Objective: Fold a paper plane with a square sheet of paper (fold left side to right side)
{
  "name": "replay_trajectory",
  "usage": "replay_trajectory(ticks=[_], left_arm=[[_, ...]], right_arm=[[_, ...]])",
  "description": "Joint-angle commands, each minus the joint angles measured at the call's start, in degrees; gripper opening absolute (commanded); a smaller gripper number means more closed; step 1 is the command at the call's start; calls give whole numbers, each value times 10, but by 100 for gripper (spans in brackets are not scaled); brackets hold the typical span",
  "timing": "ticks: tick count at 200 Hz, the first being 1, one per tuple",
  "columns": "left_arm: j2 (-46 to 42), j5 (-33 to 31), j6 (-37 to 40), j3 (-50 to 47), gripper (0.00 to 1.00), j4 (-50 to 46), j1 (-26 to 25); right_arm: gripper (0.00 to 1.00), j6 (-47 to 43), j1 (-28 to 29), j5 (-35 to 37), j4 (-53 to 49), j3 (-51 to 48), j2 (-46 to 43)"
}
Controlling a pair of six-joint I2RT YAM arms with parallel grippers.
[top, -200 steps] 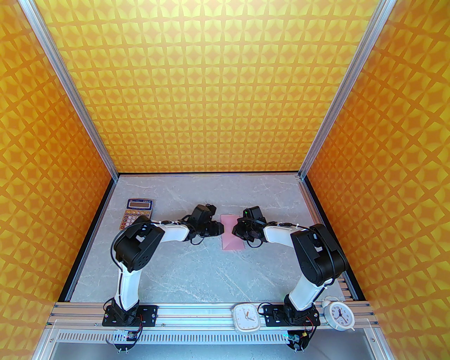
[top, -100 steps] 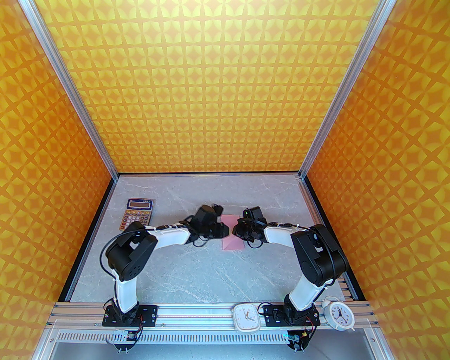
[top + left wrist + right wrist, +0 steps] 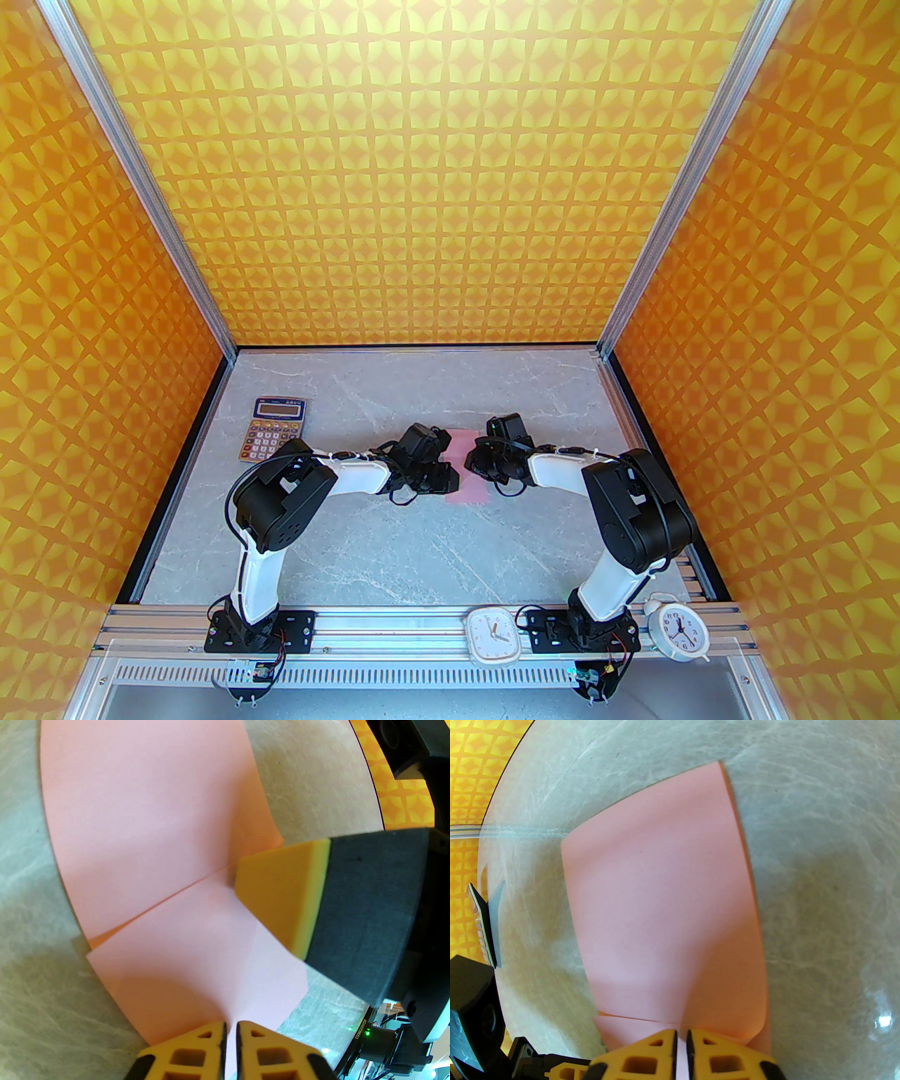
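- The orange-keyed calculator (image 3: 273, 429) is lying on the bench (image 3: 394, 555), well off to the outer side of the left hand (image 3: 454, 482), out past that arm's elbow and away from the work.
- A square white clock (image 3: 493, 636) and a round alarm clock (image 3: 673, 629) are sitting on the metal rail by the right arm's base, far behind both hands.
- The two hands are crowding each other. Seen from the left wrist, one finger (image 3: 281, 895) of the right hand is reaching in just ahead of the left hand (image 3: 230, 1033), with its orange pad meeting the paper's edge.
- The pink sheet of paper (image 3: 470, 485) is lying on the bench between the two hands and is touching both.
- In the left wrist view, a paler flap of the sheet (image 3: 147, 825) is lying over the rest. Its edge is running slantwise across, just ahead of the left fingertips.
- The left hand is pinching almost fully closed, with a sliver of pink showing in the thin gap between its fingers.
- The right hand (image 3: 680, 1038) is pinching the sheet (image 3: 661, 895) the same way. Its fingers are nearly together on the near edge, and the rest of the paper is stretching away in front of it.
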Motion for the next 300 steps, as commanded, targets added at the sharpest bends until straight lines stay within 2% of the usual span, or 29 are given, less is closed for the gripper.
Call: replay_trajectory(ticks=[1, 44, 92, 143, 191, 224, 300], left_arm=[[22, -1, 17, 5, 12, -26, 0], [21, -1, 16, 4, 12, -24, -1], [22, -1, 18, 9, 12, -32, -2], [32, -2, 23, 24, 10, -63, -2], [45, -10, 46, 36, 0, -118, -6], [62, -17, 63, 47, 0, -161, -8], [72, -20, 70, 47, 0, -176, -10]], right_arm=[[15, -6, -2, -21, -26, -19, -21], [14, 22, 15, -62, 16, -28, -37], [10, 60, 32, -87, 63, -36, 2], [5, 53, 28, -55, 47, -64, 19], [3, 23, -9, -46, 51, -85, 12], [3, 10, -35, -54, 70, -97, 14], [5, -27, -106, -68, 62, -96, 3]])
